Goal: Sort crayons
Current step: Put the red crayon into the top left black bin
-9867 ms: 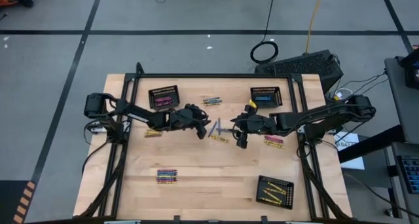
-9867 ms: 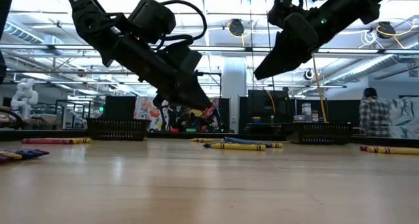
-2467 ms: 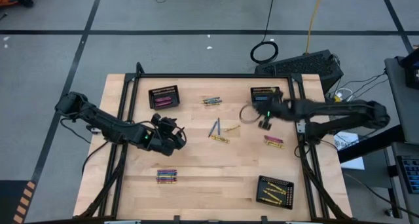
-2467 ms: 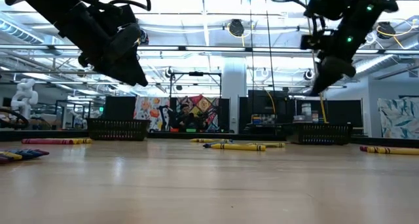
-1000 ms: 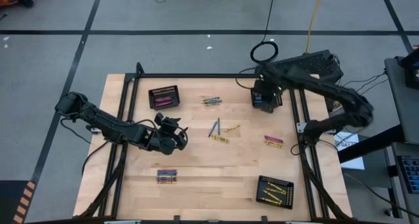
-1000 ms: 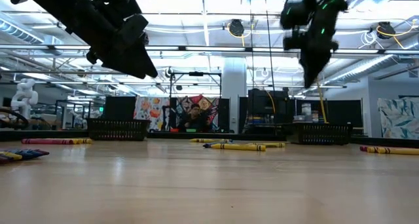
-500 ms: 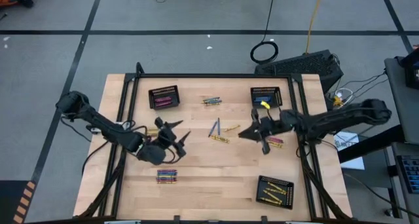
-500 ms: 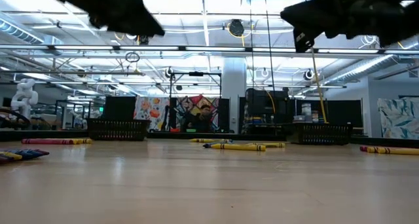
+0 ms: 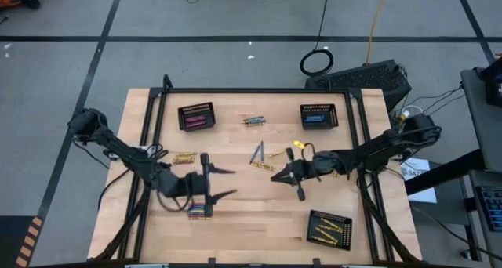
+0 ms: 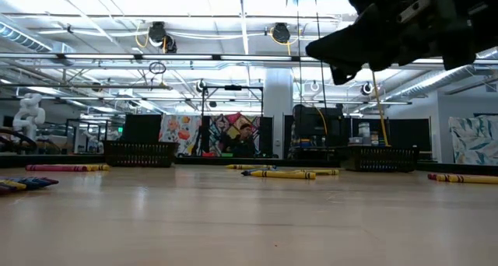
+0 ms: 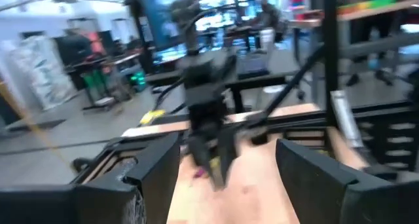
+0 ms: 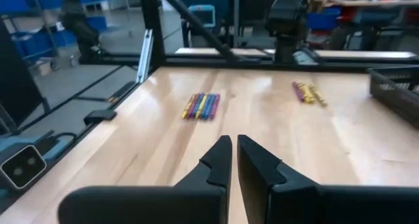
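Three black mesh baskets sit on the wooden bench: one at eleven o'clock, one at one o'clock, one at five o'clock. Beyond the bench's far edge, a coiled cable lies on the grey floor beside a black case.

I'm looking down on a light wooden desk edged by a black frame. Three black mesh baskets sit on it: one at the far left with pink crayons inside, one at the far right with blue ones, and one at the near right corner with yellow ones. Loose crayons lie in small groups on the bare wood: a cluster at the far middle, a blue and yellow few at the centre, a yellowish bunch on the left, and a mixed-colour row near the front left.
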